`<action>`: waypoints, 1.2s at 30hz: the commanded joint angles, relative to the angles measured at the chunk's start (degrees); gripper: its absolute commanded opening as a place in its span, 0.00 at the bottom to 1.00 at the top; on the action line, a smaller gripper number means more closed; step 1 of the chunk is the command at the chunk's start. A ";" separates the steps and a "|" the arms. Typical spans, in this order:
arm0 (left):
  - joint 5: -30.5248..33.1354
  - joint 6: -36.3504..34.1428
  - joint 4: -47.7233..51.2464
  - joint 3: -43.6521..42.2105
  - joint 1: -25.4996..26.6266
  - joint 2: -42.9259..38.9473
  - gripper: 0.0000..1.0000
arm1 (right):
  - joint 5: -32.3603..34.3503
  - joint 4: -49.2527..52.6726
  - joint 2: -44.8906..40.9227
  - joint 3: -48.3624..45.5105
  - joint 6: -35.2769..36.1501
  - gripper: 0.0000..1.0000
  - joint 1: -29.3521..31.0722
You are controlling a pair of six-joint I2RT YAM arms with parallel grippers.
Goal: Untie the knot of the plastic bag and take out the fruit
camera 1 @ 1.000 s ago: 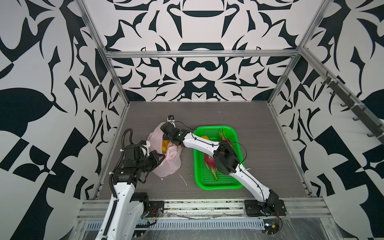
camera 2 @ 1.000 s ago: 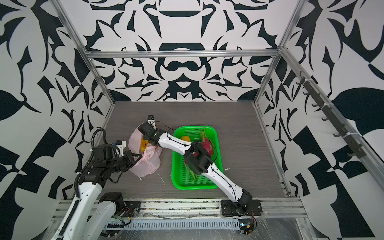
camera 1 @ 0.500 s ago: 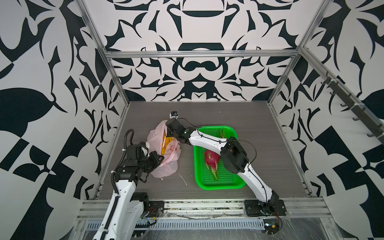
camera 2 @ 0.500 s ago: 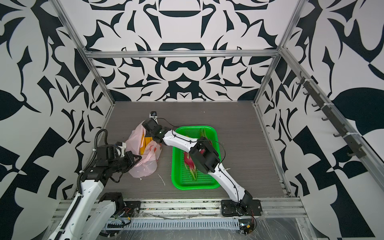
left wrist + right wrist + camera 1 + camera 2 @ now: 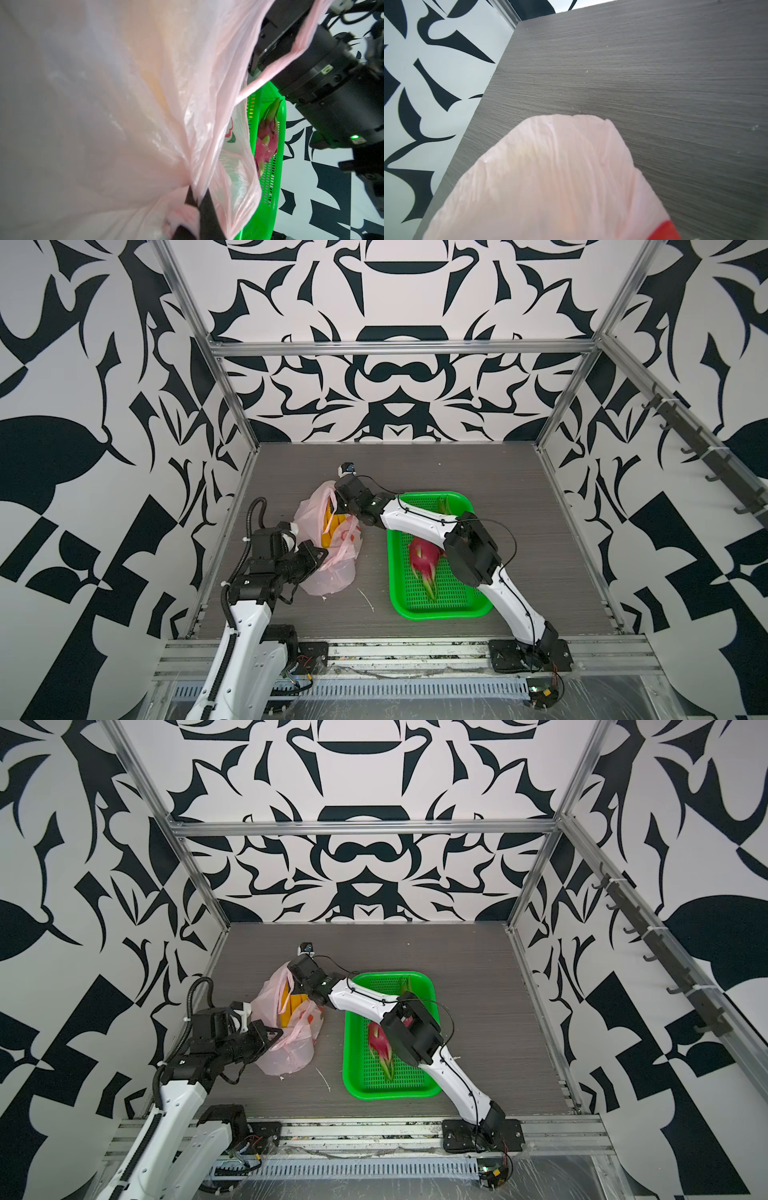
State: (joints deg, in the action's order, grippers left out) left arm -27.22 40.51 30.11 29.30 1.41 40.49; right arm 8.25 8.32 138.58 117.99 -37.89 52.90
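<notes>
Fruit removal under way — left gripper [image 5: 197,200] pinches the bag [image 5: 332,576], open-mouthed near the worktop's [image 5: 436,472] left edge, while the right gripper [image 5: 341,512], jaws hidden, reaches at its bananas [image 5: 332,529] — next, probably: clamp, lift, carry to basket [image 5: 440,612].

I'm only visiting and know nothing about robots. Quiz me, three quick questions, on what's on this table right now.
1. True or false: the green basket is empty.
2. What is the left gripper pinching? A the pink bag; B the basket; C a banana.
3. Fill in: the fruit showing in the bag's mouth is ___ in colour.
Key: 1 false, a dragon fruit lies in it. 2 A. 3 yellow.
</notes>
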 commanded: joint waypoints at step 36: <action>-2.95 -6.22 4.09 5.51 0.15 3.10 0.00 | -2.68 14.21 10.65 18.85 10.38 0.29 -1.75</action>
State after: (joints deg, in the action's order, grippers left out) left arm -29.63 35.42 33.87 34.61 1.41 43.46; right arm 4.32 20.56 150.06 134.69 -28.23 51.22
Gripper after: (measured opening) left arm 0.044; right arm 0.284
